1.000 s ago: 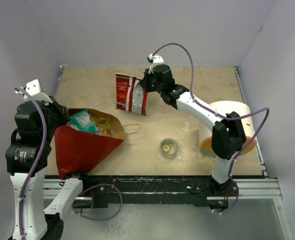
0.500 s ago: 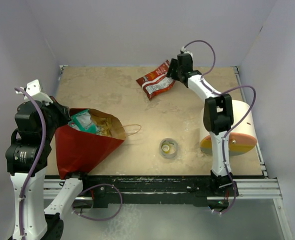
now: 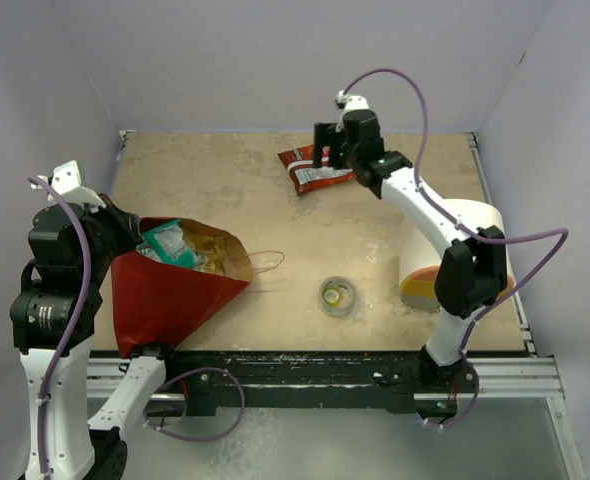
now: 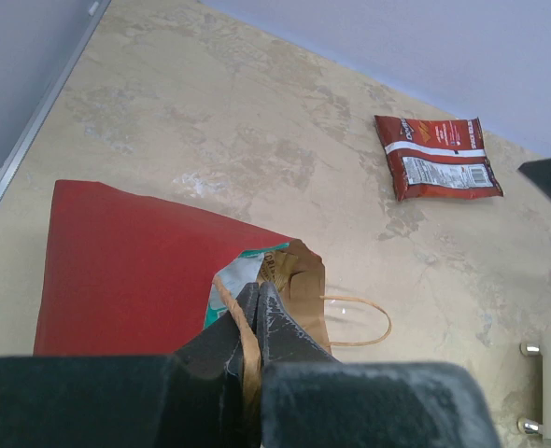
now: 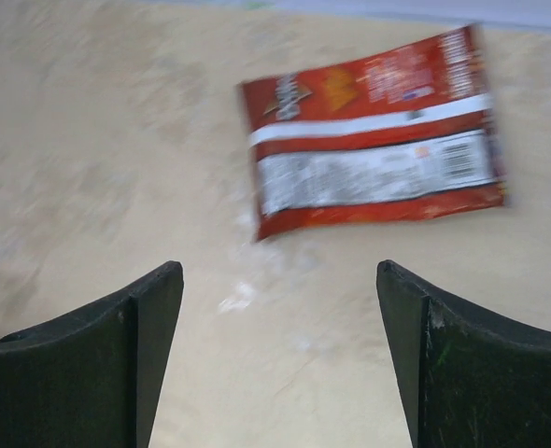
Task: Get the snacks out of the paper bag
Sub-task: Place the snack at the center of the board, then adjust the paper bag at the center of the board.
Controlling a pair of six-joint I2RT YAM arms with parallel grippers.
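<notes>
1. One snack is out: the red packet [image 3: 317,168] lies flat on the table [image 3: 225,180] at the far side, well apart from the bag [image 3: 165,290].
2. The right gripper [image 3: 323,152] is moving well above the red packet, released, jaws wide apart, nothing between them.
3. The left gripper [image 4: 257,297] is clenched on the bag's near handle at the mouth, holding that edge up. The bag lies at the near left, mouth towards the middle.
4. Left to do: a teal packet [image 3: 163,243] and a gold packet [image 3: 210,250] show in the bag's mouth. I can't tell whether more are deeper in.
5. I'd call it early, roughly one out and at least two to go.
6. Writing: the red packet has a triangle logo, likely Doritos, but the letters are too blurred to confirm. It also has a white stripe, a white small-print panel and a barcode.
7. No print is readable on the bag or the other packets.
</notes>
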